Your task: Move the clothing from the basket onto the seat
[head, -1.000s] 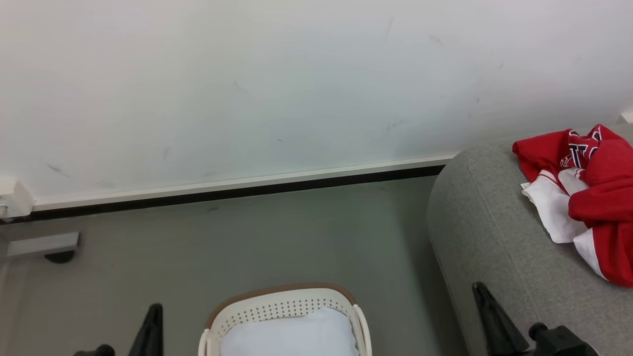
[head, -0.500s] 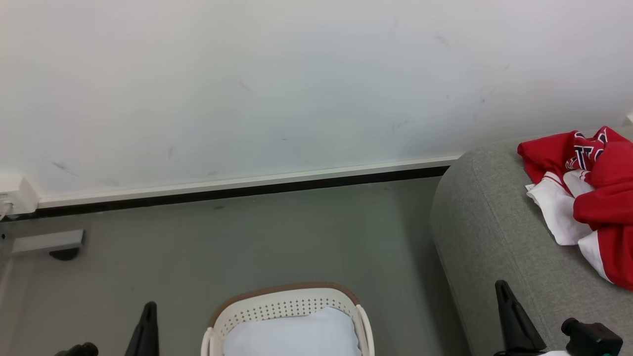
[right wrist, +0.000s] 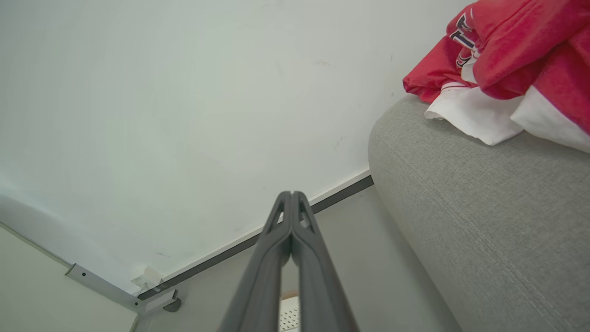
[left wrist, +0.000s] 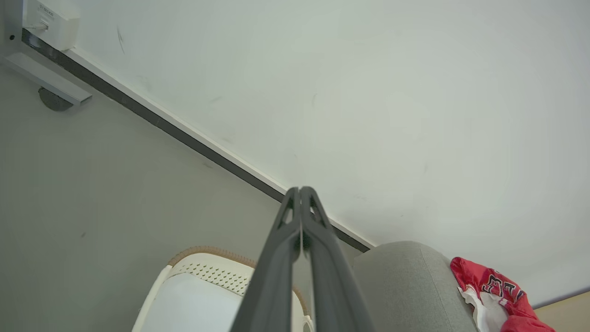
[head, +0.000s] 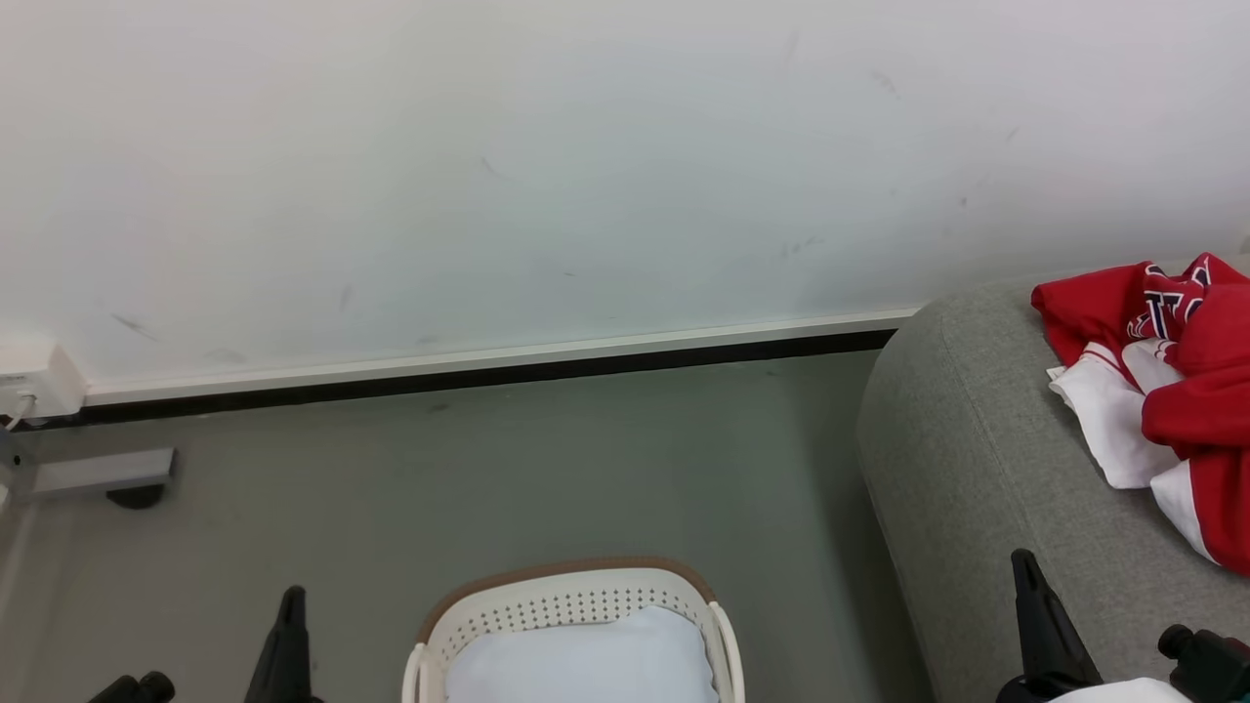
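At the far left a small white socket box [head: 29,376] sits on the wall just above the dark skirting, well out of the way. Next comes the left pincer [left wrist: 300,190], its two long dark fingers [left wrist: 272,276] pressed together on nothing, low and near, just left of the cream-white perforated plastic laundry basket with the brown rim band [head: 562,571]. All I can see inside the basket is a pale blue-white cushion [head: 586,659], but its near half is cut off from sight, so I wouldn't swear it is cleared. Bare grey floor [head: 586,459] separates it from the large grey fabric-covered seat with the rounded edge [head: 957,459] on the right. The right pincer [right wrist: 291,193] is likewise clenched and empty, by the near part of the seat. Farther right, the soft red jerseys with white panels and dark lettering [head: 1187,391] lie crumpled on top of the seat, back from its edge. To my eye the carrying looks about finished, and what's left is a check. Look down into the basket. If any red shows beside or under the cushion, spread the fingers before going in, pinch fabric alone, and lift clear of the rim. Then drop it well in from the seat's edge so it can't slide off.
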Motion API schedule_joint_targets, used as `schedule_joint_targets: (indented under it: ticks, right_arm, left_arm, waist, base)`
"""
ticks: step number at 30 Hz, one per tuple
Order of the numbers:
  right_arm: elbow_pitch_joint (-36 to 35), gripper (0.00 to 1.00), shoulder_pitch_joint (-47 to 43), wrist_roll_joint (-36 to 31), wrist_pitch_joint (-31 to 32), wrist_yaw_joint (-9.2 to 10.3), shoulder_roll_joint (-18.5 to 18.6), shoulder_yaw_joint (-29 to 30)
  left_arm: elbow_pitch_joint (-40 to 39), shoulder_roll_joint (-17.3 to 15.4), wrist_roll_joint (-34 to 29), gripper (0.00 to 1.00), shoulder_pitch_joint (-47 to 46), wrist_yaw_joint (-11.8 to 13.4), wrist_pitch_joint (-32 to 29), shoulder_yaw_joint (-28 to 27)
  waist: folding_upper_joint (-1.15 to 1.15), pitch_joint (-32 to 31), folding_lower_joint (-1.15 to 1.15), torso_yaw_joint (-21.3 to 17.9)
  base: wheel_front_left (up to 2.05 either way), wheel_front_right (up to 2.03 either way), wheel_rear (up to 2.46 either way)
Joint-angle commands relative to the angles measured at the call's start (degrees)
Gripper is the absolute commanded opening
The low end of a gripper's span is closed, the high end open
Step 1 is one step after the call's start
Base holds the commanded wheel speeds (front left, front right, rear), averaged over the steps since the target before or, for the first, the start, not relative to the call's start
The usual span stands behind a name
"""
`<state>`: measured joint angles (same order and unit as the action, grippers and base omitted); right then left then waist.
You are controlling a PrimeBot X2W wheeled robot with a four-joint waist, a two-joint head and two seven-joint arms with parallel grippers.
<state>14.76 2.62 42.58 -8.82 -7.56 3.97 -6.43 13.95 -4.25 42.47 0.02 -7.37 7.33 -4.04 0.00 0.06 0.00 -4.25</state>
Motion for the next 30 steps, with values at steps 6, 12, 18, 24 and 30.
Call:
schedule_joint_targets:
  ticks: [6, 12, 18, 24, 30]
  right_arm:
    - [-0.94, 0.00, 1.79, 5.43, 1.18, 0.04, 0.70, 1.14]
    - [-0.98, 0.00, 1.97, 10.05, 2.25, 0.04, 0.80, 1.95]
    - [-1.01, 0.00, 2.18, 14.27, 3.32, 0.05, 0.87, 2.74]
    - [-1.04, 0.00, 2.40, 18.26, 4.32, 0.06, 0.92, 3.52]
    - [-1.05, 0.00, 2.54, 21.98, 5.29, 0.06, 0.94, 4.29]
  left_arm:
    - [-0.68, -0.10, 5.46, 0.00, -1.80, -0.06, -1.40, -0.55]
    - [-0.62, 0.03, 9.69, 0.00, -2.22, -0.07, -2.60, -0.74]
    - [-0.57, 0.16, 13.72, 0.00, -2.70, -0.08, -3.77, -0.92]
    - [-0.51, 0.27, 17.55, 0.00, -3.08, -0.09, -4.84, -1.10]
    - [-0.45, 0.40, 21.13, 0.00, -3.50, -0.10, -5.82, -1.29]
  waist:
    - [0.00, 0.01, 0.00, 0.25]
    - [0.00, 0.01, 0.00, 0.52]
    - [0.00, 0.02, 0.00, 0.79]
    - [0.00, 0.03, 0.00, 1.05]
    - [0.00, 0.04, 0.00, 1.32]
  base:
    - [0.00, 0.00, 0.00]
    - [0.00, 0.00, 0.00]
    - [0.00, 0.00, 0.00]
    - [0.00, 0.00, 0.00]
    - [0.00, 0.00, 0.00]
